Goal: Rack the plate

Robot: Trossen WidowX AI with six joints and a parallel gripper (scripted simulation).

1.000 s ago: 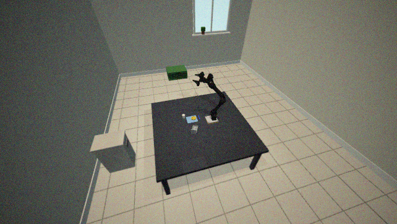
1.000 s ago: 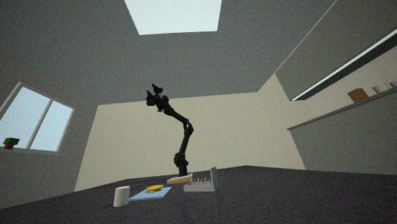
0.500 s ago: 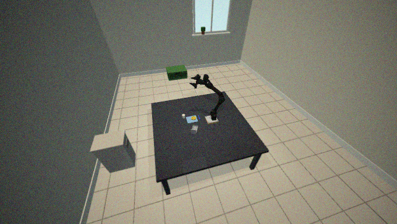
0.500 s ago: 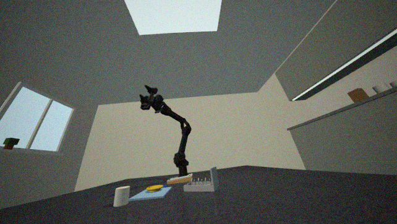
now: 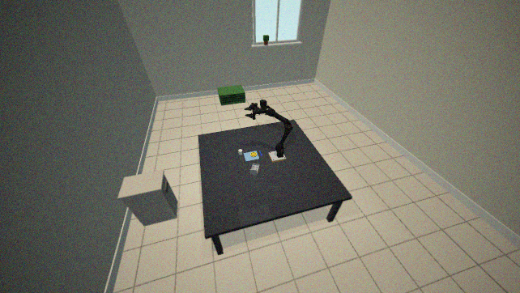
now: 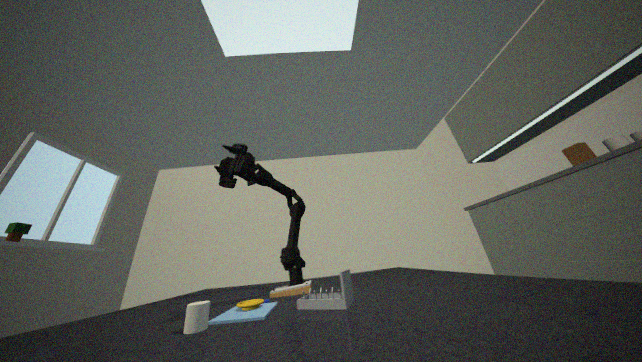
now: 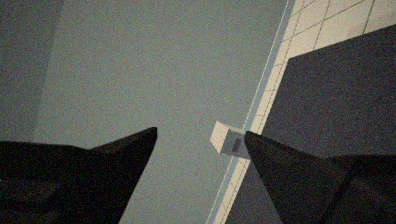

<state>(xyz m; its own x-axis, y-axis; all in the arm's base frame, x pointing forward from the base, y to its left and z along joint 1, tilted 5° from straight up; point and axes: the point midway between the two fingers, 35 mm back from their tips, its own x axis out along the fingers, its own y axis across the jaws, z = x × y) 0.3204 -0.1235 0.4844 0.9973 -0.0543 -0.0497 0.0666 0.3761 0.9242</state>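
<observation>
Two fingers wide, holding nothing | plate point(image 6: 250, 303) flat on blue mat point(image 6: 235, 315) | dish rack point(image 6: 324, 297) beside

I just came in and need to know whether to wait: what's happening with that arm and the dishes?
Nothing has been picked up yet. The gripper hangs high above the table, its fingers open and empty. The yellow plate lies flat on a blue mat, beside a white cup. The dish rack stands next to the mat near the arm's base, with no plate in it.
</observation>
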